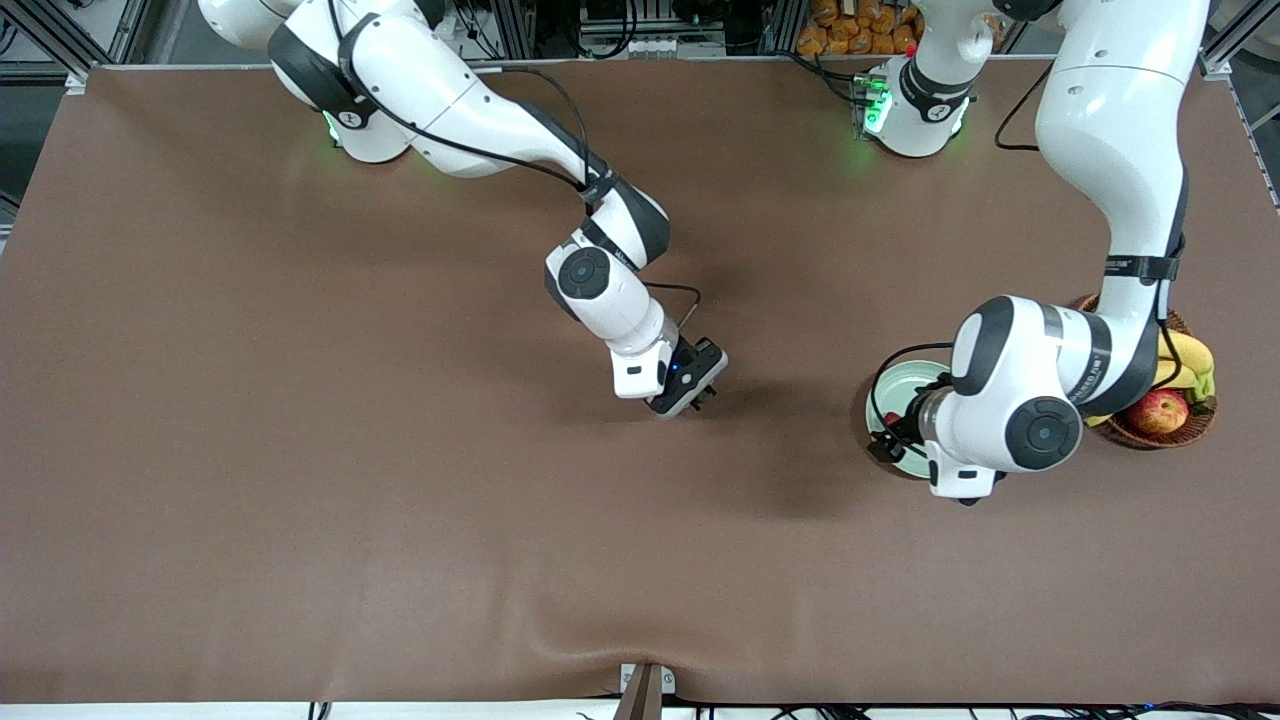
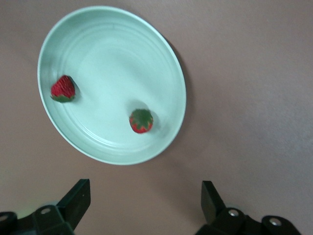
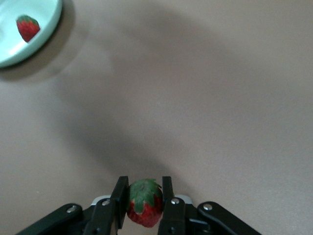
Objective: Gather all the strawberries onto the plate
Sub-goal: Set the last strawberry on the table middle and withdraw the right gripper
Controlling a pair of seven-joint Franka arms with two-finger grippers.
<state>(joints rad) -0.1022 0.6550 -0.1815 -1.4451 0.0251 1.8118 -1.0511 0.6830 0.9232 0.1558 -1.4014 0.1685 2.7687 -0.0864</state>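
Two strawberries in the plate, third clamped in the right gripper

Seen on the brown desk (image 1: 300, 450): a pale mint-green plate (image 2: 98, 44) toward the left arm's end, just beside a wicker basket (image 1: 1195, 425) holding an apple (image 1: 1158, 411) and bananas (image 1: 1190, 355). Lying inside the plate: two strawberries, well apart from each other. First strawberry (image 2: 63, 88) resting on its side close to the rim; second strawberry (image 2: 141, 121) sitting nearer the middle with its green cap turned up toward the wrist camera.

Hanging over the plate: the left gripper (image 2: 144, 208), fingers (image 2: 76, 200) spread wide apart and holding nothing, with bare desk showing between them in the left wrist view. Mostly hidden under the arm's own wrist in the front view, at the plate's nearer edge.

Over the bare middle of the desk, well apart from the plate: the right gripper (image 3: 143, 205), fingers pressed together on the third strawberry (image 3: 145, 203), green cap facing the wrist camera, red flesh bulging below the pads. Visible at the corner of the right wrist view: the plate rim and one of the berries already in it
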